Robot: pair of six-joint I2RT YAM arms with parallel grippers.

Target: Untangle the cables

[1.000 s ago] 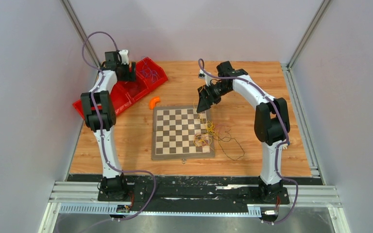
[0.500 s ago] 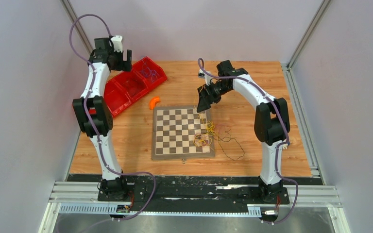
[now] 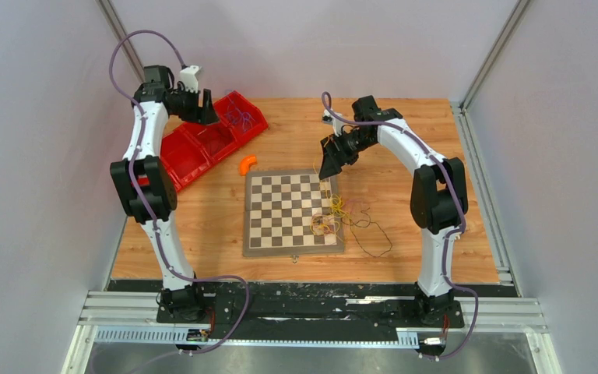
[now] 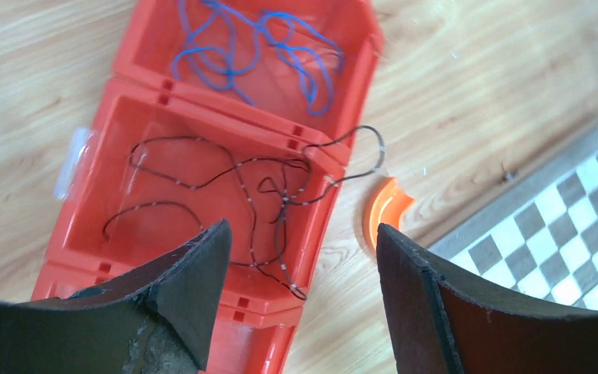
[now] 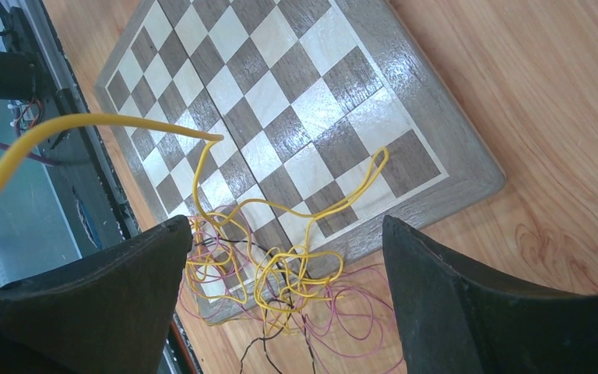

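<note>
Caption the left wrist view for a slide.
Open left gripper above red bin: black cable in one compartment, blue cable in the next.

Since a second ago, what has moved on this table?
The left end effector rose off the red plastic compartment bin and now hangs open above it. The right end effector, the wooden chessboard and the tangle of thin yellow, purple and black cables stayed put.

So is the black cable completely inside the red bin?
No, in the left wrist view a loop of the black cable hangs over the red bin's side wall above the wooden table.
</note>
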